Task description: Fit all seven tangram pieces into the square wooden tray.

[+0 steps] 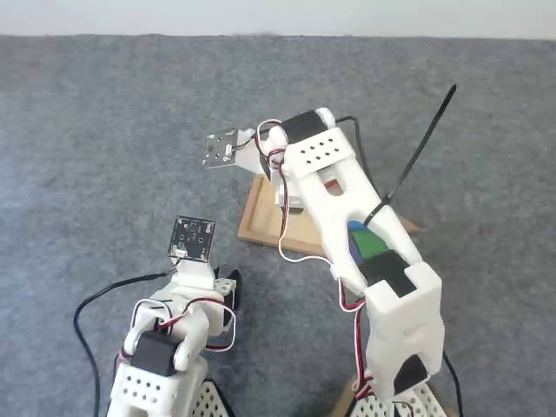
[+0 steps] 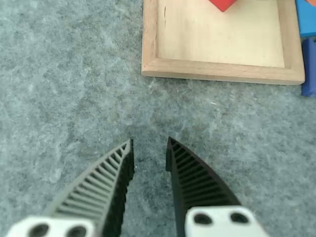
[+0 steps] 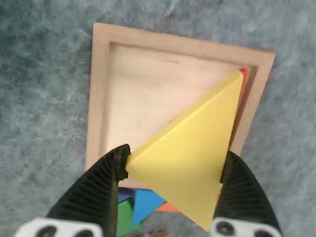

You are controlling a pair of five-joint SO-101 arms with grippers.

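Right fingers pinching yellow triangle over wooden tray — left fingers slightly spread, above grey surface near tray.

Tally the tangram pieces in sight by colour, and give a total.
yellow piece, held in the right claw: 1
red piece, in the tray: 1
light blue piece: 1
dark blue piece: 1
green piece: 1
orange piece: 1
Total: 6
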